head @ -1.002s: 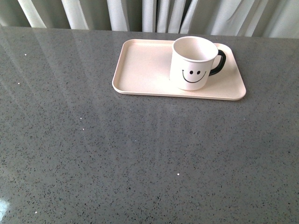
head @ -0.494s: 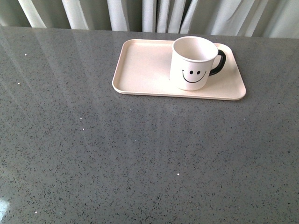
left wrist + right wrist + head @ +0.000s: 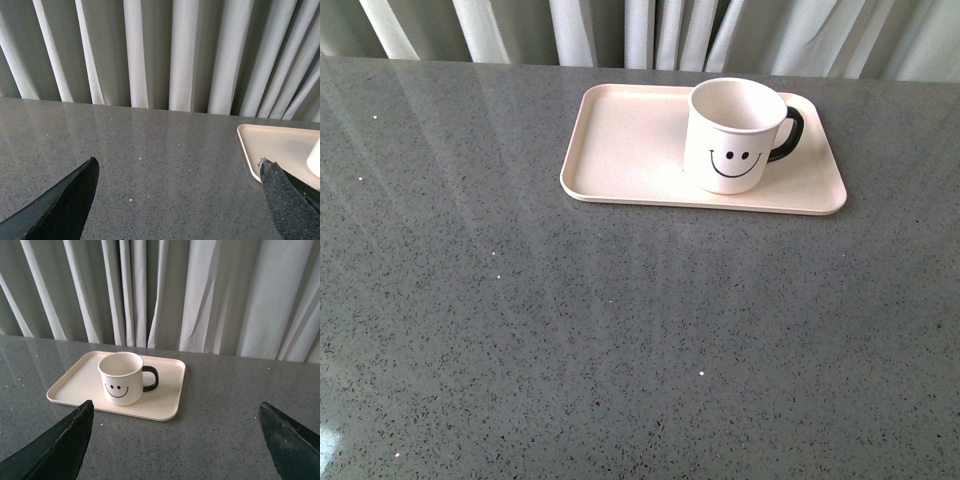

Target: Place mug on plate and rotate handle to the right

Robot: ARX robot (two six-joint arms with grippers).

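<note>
The white mug (image 3: 735, 135) with the black smiley face stands upright on the right half of the pale pink plate (image 3: 620, 140). Its black handle (image 3: 790, 133) points to the right in the front view. The right wrist view shows the same mug (image 3: 120, 378), handle (image 3: 151, 378) and plate (image 3: 75, 382) a good way ahead of my right gripper (image 3: 175, 412), which is open and holds nothing. My left gripper (image 3: 177, 167) is open over bare table, with a corner of the plate (image 3: 272, 145) near one fingertip. Neither arm appears in the front view.
A grey speckled stone table (image 3: 620, 330) stretches from the plate to the near edge. White pleated curtains (image 3: 650, 30) hang right behind the table's far edge.
</note>
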